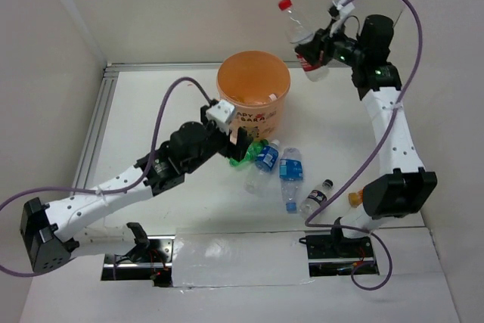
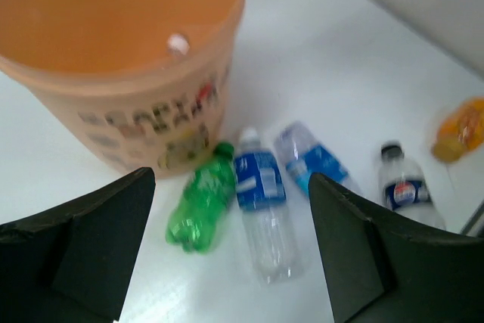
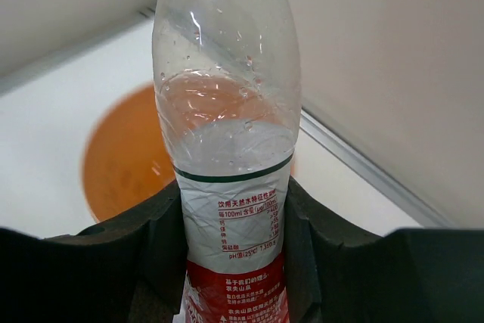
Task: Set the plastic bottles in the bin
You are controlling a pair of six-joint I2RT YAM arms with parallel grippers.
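Observation:
The peach-orange bin [image 1: 261, 116] stands at the back middle of the table. My right gripper [image 1: 321, 47] is shut on a clear bottle [image 1: 299, 33] with a red cap and a red and white label. It holds the bottle up in the air just right of the bin; its pads clamp the label of the bottle [image 3: 227, 149], and the bin [image 3: 102, 156] shows below. My left gripper [image 2: 231, 262] hovers open over a green bottle [image 2: 200, 206] and a blue-labelled bottle [image 2: 261, 202] lying by the bin [image 2: 151, 111]. Nothing is between its fingers.
More bottles lie on the table: a second blue-labelled one [image 1: 291, 175], a small black-capped one [image 1: 316, 198] and an orange one [image 1: 355, 200] beside the right arm's base. White walls enclose the table on three sides. A small white object [image 2: 178, 43] lies inside the bin.

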